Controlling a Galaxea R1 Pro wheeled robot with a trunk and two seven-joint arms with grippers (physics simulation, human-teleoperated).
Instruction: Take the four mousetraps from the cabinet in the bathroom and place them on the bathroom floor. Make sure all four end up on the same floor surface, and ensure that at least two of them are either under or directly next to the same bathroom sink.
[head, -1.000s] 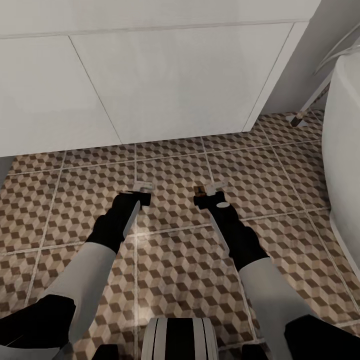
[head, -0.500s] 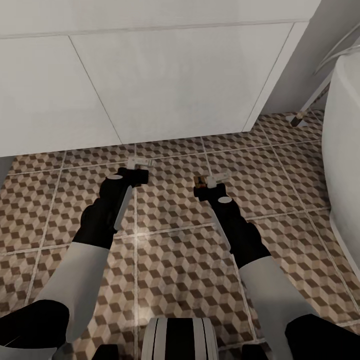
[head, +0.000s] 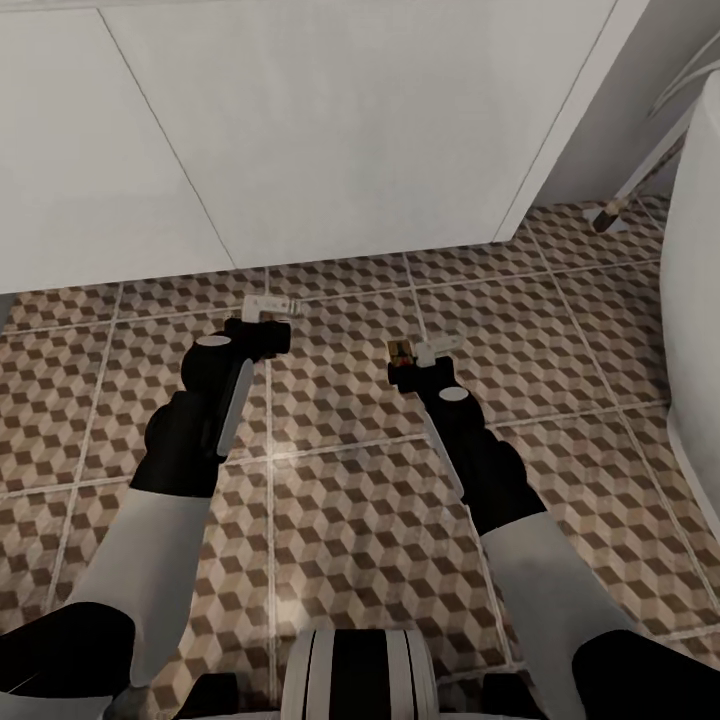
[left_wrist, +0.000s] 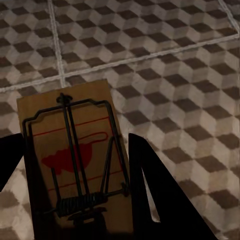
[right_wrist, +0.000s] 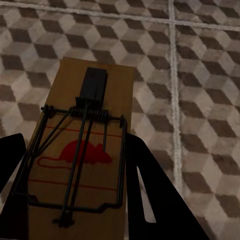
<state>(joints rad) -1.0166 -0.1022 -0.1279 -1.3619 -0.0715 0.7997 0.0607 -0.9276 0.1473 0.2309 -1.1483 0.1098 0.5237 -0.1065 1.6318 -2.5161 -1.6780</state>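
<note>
Both jaws loaded, one trap apiece. Left gripper (head: 268, 303): jaws pinching the left trap (left_wrist: 75, 160) by its long edges, board flat, wire and red mouse mark facing my wrist camera. Right gripper (head: 425, 352): jaws pinching the right trap (right_wrist: 82, 160) the same way; its tan end (head: 400, 350) shows beside the fingers from the head.

Location: both traps held over the floor (head: 340, 500), neither resting on it as far as I can tell. White vanity (head: 300, 130) stands just ahead of both arms; the basin itself is out of sight above. Left trap sits close to the vanity's foot, right trap a little further back on the tiles. White tub (head: 700, 300) at my right.

Progress, judged: two traps fetched and brought to the sink, not yet laid down. Setting both here would likely meet the next-to-sink condition. No other traps are on the tiles in view, so I judge two remain to be collected and placed on this same floor.
</note>
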